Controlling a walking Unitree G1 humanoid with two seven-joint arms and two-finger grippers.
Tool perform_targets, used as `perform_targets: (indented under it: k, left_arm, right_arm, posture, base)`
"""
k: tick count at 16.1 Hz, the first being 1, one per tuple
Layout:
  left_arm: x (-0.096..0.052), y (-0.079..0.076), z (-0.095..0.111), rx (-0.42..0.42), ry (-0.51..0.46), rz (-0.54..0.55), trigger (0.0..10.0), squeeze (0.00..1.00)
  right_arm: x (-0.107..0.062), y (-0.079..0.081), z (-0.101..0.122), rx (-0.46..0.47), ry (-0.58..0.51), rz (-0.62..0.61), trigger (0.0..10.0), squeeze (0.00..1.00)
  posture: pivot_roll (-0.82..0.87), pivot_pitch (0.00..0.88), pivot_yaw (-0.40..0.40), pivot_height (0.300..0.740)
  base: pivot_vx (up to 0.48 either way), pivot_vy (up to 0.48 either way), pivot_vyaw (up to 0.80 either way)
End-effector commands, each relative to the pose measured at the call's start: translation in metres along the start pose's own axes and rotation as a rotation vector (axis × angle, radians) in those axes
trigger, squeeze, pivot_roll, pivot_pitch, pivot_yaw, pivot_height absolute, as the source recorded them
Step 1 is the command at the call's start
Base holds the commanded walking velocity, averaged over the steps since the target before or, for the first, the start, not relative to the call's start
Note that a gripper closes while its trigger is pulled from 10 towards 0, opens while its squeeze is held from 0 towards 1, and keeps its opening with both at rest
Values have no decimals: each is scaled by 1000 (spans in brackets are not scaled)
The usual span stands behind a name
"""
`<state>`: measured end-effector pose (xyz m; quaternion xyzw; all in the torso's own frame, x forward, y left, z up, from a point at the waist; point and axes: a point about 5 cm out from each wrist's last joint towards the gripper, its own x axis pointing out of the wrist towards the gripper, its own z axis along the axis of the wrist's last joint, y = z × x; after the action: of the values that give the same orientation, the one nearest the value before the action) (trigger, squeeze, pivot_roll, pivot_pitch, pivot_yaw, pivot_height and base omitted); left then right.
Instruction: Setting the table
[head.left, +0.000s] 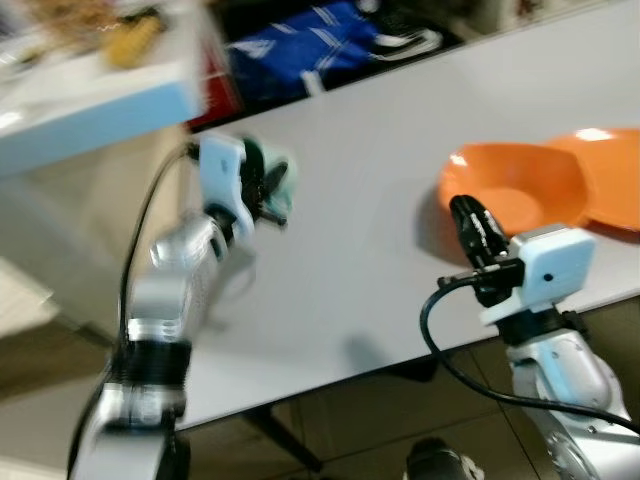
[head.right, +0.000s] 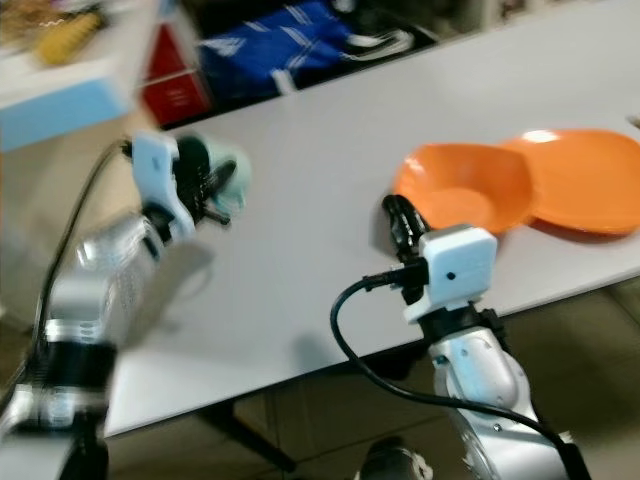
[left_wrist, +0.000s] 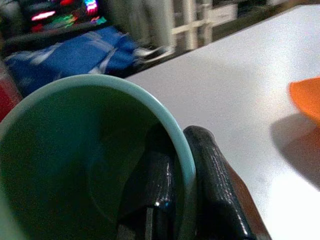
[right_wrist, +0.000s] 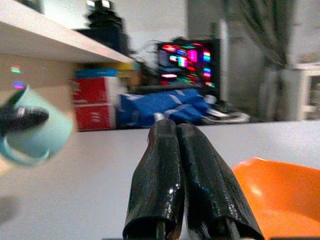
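no readable text, label or number anywhere (frames blurred), red boxes (right_wrist: 94, 102) show no legible print

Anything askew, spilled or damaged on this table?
No spills or damage. The orange bowl overlaps the rim of the orange plate, so it sits slightly tilted. The left pincer holds the green cup above the table, pinching its rim. The right pincer is shut and empty.

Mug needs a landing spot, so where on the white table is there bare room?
The table is bare between the left end effector holding the mug and the orange bowl. It is crowded on the robot's right, where bowl, orange plate and right end effector cluster.
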<state>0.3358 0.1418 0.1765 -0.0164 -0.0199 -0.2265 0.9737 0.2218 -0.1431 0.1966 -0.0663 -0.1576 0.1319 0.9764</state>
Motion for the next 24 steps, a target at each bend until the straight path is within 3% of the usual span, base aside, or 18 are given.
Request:
perform_targets:
  k: [1, 2, 4, 5, 6, 7, 9, 12, 16, 21, 24]
  left_arm:
    - [-13, -2, 1, -19, -1, 54, 0, 0]
    - [-34, 1, 4, -21, -32, 137, 0, 0]
    - [-55, 5, 10, 9, -53, 195, 0, 0]
    - [-74, 8, 6, 0, -25, 242, 0, 0]
    - [-94, 3, -9, -34, 28, 266, 0, 0]
    - [-99, -6, -17, -29, 48, 261, 0, 0]
    - [-95, -13, -28, -25, 77, 255, 0, 0]
    - [-96, -11, -36, -53, 111, 274, 0, 0]
    - [-93, -18, -33, -37, 77, 289, 0, 0]
    - [-74, -28, -29, -31, 45, 246, 0, 0]
    - [-64, -26, -25, -22, 28, 251, 0, 0]
  right_arm:
    - [3, 4, 0, 4, -16, 21, 10000, 0]
    - [2, 3, -2, 6, -17, 16, 10000, 0]
    - [1, 0, -6, 9, -10, 4, 10000, 0]
    - [0, -1, -9, 13, -4, 0, 10000, 0]
    - [-1, -2, -12, 20, 5, -3, 10000, 0]
    - [-1, -2, -16, 28, 14, -1, 10000, 0]
    - [2, -2, -20, 39, 21, 12, 10000, 0]
    - [4, -3, -32, 49, 64, 11, 10000, 0]
    - [8, 0, -35, 51, 75, 46, 10000, 0]
    - [13, 0, -43, 38, 94, 61, 10000, 0]
    - [15, -2, -44, 29, 93, 61, 10000, 0]
  posture:
    - [-274, 0, 244, 740]
    - [-260, 0, 240, 740]
    - [-250, 0, 236, 740]
    - [-244, 0, 235, 740]
    - [-227, 0, 222, 740]
    - [-223, 0, 215, 740]
    - [-225, 0, 198, 740]
    - [-231, 0, 191, 740]
    - [-229, 0, 167, 740]
    - [-241, 0, 163, 740]
    - [-252, 0, 161, 740]
  base:
    - [0, 0, 0]
    - [0, 0, 0]
    - [0, 0, 0]
    - [0, 0, 0]
    - [0, 0, 0]
    - [0, 0, 0]
    - [0, 0, 0]
    - [0, 0, 0]
    - [0, 0, 0]
    - [0, -354, 0]
    - [0, -432, 0]
